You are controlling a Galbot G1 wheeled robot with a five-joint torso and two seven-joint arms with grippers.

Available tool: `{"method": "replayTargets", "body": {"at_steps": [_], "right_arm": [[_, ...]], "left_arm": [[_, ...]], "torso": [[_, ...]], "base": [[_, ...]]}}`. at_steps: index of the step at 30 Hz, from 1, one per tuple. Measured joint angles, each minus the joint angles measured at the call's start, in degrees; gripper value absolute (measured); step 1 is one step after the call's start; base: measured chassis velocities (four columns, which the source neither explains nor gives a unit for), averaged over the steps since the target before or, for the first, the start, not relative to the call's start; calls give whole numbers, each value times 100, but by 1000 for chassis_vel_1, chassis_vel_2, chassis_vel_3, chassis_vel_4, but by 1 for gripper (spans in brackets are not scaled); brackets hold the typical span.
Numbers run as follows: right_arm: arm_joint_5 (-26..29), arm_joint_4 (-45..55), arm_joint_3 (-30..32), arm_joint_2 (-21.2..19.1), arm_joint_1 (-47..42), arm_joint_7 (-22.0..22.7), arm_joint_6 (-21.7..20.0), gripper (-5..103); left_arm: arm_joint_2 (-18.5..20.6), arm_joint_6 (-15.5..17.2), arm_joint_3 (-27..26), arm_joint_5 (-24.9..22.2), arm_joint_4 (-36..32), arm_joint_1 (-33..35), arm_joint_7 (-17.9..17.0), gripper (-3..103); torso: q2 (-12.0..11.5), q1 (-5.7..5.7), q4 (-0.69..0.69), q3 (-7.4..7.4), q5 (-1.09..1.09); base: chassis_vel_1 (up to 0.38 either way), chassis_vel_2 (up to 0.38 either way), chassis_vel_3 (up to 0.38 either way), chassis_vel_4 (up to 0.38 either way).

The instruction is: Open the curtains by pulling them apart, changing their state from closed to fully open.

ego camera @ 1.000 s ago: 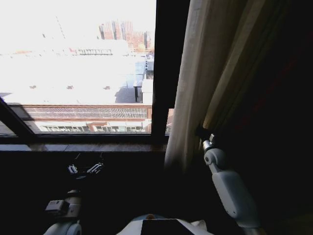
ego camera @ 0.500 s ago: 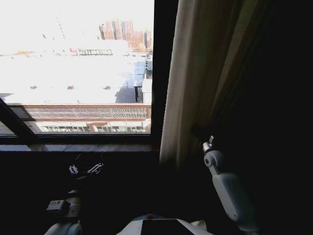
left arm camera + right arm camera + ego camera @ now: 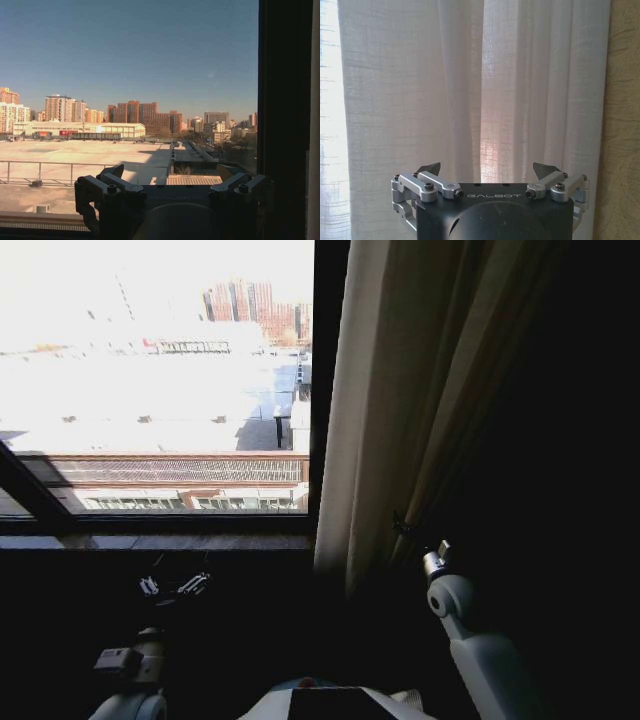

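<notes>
Head view shows the curtains (image 3: 390, 400) bunched in cream folds at the right of the window frame (image 3: 328, 390), the glass to their left uncovered; the right gripper (image 3: 405, 528) sits at the folds' lower edge. Right wrist view has that gripper (image 3: 490, 170) with jaws spread wide, nothing between them, facing sheer white pleats (image 3: 470, 90); the left gripper (image 3: 172, 172), jaws likewise apart and empty, rests low below the sill (image 3: 150, 540).
</notes>
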Motion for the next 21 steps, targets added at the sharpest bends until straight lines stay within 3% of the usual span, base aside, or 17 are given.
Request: {"method": "replayTargets", "body": {"at_steps": [6,11,21], "right_arm": [[-340,497,-38,149,-461,64,5,100],[-801,357,-115,179,-423,60,104,100],[-1051,130,-287,335,-408,58,150,100]], "left_arm": [[161,225,28,-30,40,-181,0,100],[363,432,72,-90,98,-355,0,100],[655,561,-40,-312,114,-371,1,100]], "torso": [[0,-1,-2,0,-1],[0,0,-1,1,0],[0,0,0,1,1]], "base": [[0,0,0,0],[0,0,0,0],[18,18,-22,-24]]}}
